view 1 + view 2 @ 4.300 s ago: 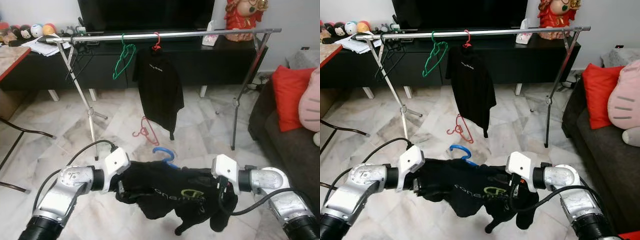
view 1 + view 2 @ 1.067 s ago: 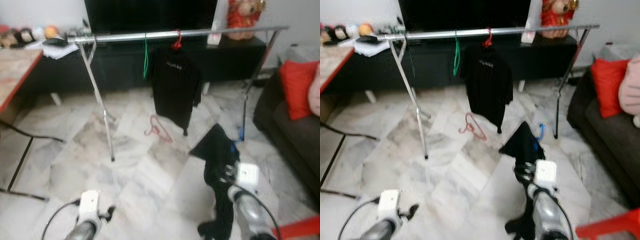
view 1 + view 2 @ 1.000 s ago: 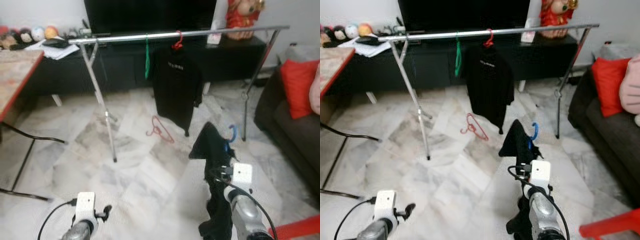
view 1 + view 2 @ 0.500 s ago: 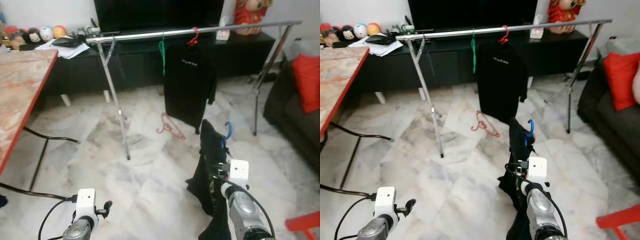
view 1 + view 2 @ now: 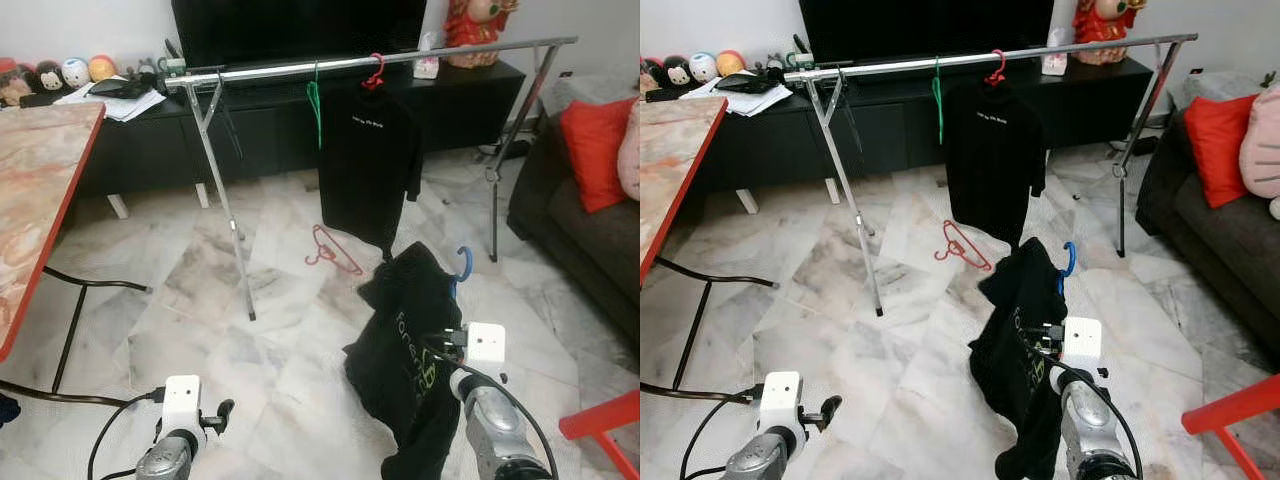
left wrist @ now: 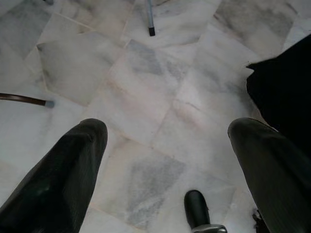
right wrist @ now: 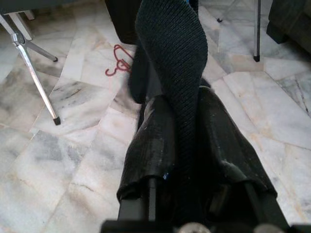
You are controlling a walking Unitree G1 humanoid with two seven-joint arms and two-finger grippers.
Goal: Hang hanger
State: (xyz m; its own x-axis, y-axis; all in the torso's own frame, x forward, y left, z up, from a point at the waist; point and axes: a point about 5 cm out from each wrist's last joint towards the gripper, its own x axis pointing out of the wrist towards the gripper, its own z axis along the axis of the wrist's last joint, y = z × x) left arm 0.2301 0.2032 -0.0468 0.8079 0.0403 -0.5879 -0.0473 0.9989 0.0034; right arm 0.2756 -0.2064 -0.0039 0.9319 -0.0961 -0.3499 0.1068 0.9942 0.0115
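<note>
The clothes rail [image 5: 400, 58] spans the far side at 12 o'clock, already carrying a black shirt [image 5: 366, 160] on a red hanger. The black garment [image 5: 405, 340] on its blue hanger [image 5: 462, 264] hangs low at 5 o'clock, the right gripper [image 7: 181, 119] with fingers clamped on the cloth. Gripped by fabric alone, the hanger may slip out or swing, so its hook could miss the rail. The left gripper [image 6: 167, 160] hangs idle at 7 o'clock, fingers spread wide.
</note>
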